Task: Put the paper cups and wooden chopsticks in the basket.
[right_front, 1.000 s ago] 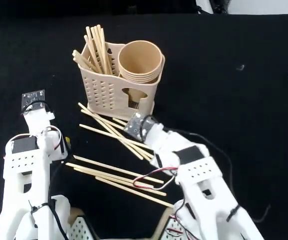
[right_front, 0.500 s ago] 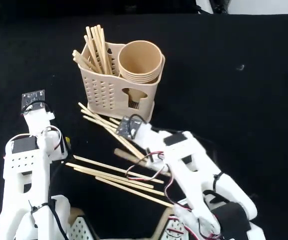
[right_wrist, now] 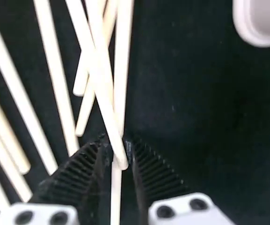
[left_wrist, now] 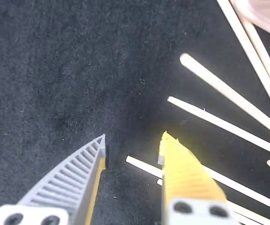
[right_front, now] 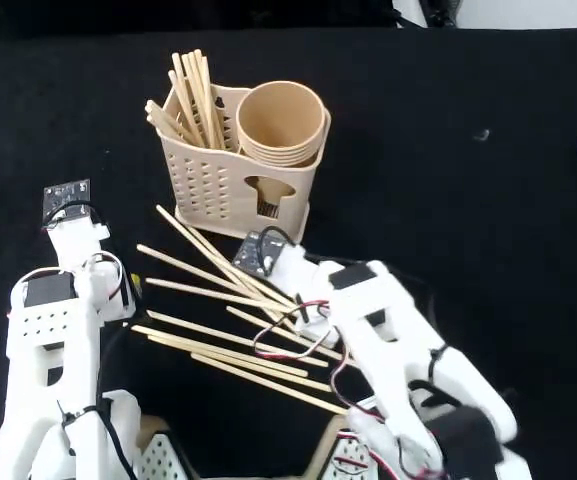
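White left arm (right_front: 43, 340) and right arm (right_front: 398, 340) trail red and black cables; left gripper (left_wrist: 132, 140) grey and yellow, right gripper (right_wrist: 117, 145) black.

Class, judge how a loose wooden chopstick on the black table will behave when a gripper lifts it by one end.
Probably stiff and light: the chopsticks lie straight and thin. Pinched near one end, as in the right gripper, one would likely pivot downward. Crossed neighbours may get dragged along.

left arm (right_front: 48, 330): I see it reaching forward, near-left of desk (right_front: 488, 200)
left claw (left_wrist: 134, 140): jaws apart, pointing down
right arm (right_front: 388, 330): stretched forward, low
right claw (right_wrist: 118, 149): nipped tight on one wooden chopstick (right_wrist: 95, 70)
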Controlling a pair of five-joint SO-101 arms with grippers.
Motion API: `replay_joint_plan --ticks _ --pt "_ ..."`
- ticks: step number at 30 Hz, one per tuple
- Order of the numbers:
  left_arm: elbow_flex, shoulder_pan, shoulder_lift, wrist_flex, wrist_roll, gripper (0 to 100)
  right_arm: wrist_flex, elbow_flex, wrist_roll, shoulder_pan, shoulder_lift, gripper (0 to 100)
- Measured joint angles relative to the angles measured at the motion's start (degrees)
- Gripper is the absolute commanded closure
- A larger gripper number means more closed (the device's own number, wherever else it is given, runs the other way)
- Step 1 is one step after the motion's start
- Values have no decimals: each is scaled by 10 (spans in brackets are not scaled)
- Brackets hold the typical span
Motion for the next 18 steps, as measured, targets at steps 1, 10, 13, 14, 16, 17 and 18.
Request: replay_joint_plan --ticks 1,10,13,14,16,17,18 --pt "0 0 0 0 0 810 13 0 0 1 -19 987" --pt "0 2 0 3 0 807 137 27 -5 -18 -207 751" --pt "-29 2 0 51 -26 807 137 55 -14 -17 -219 750" --pt "-46 2 0 75 -41 807 137 57 -14 -18 -221 763" --pt "-82 2 0 121 -82 807 137 56 -18 -18 -222 781" --pt "-103 2 0 142 -109 809 138 56 -19 -18 -222 784" --pt "-122 2 0 167 -140 811 142 48 -21 -18 -222 785"
